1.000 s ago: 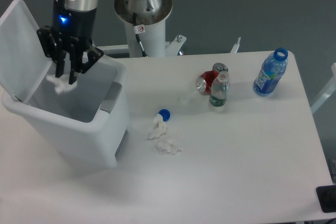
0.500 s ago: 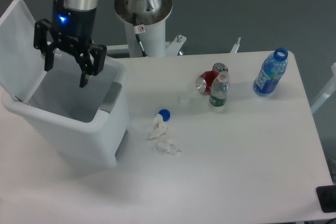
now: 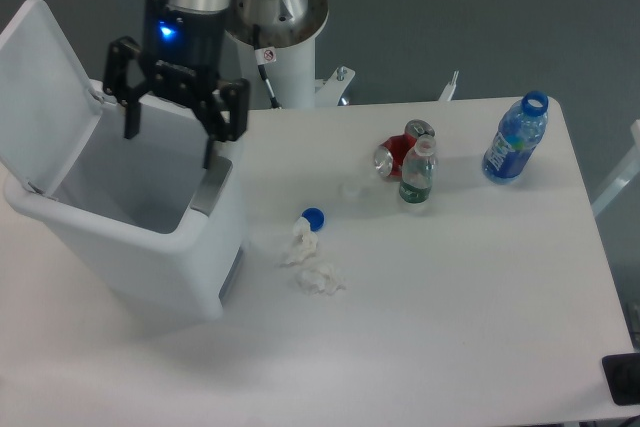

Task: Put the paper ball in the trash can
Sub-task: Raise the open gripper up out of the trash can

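Arm upright, jaws (image 3: 171, 135) spread empty over trash can (image 3: 140, 237)

Evenly lit overhead view from my fixed camera, bright and a little soft.

From my feed, the white table (image 3: 470, 287) is washed in flat, diffuse light that seems to come from above, so shadows are faint: only a pale grey smudge sits under the trash can (image 3: 140, 227) and small soft ones beside the bottles. The table reads nearly overexposed, and the white paper wads (image 3: 310, 262) almost blend into it. A blue indicator light (image 3: 163, 31) glows on the arm's wrist. The clear plastic bottle (image 3: 417, 175) shows small highlights. Fine detail is slightly fuzzy throughout, and the grey floor behind looks dimmer than the table.
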Robot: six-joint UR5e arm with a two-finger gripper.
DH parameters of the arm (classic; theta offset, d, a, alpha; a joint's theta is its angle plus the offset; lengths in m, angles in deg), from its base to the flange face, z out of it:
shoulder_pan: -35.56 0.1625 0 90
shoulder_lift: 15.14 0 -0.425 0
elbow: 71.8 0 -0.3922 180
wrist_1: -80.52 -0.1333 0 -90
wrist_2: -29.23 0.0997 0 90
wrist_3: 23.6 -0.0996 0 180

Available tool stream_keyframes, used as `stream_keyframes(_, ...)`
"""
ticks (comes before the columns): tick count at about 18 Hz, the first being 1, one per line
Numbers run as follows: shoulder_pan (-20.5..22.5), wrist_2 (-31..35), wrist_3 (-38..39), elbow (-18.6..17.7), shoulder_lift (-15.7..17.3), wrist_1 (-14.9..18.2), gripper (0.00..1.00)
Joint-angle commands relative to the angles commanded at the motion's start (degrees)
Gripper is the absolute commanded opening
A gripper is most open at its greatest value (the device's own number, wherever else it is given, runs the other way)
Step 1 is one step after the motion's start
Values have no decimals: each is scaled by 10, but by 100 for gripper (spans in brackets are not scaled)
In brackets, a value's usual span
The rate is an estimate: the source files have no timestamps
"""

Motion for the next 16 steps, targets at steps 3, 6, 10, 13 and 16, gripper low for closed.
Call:
stream_keyframes(3, 19, 1, -14, 4, -25, -8, 100)
stream_keyframes(6, 22, 4, -81, 9, -46, -41, 100)
stream_keyframes(10, 23, 83, -161, 8, -61, -45, 100)
stream_keyframes(13, 19, 131, -163, 6, -62, -45, 100)
stream_keyframes(16, 19, 134, -162, 4, -55, -45, 100)
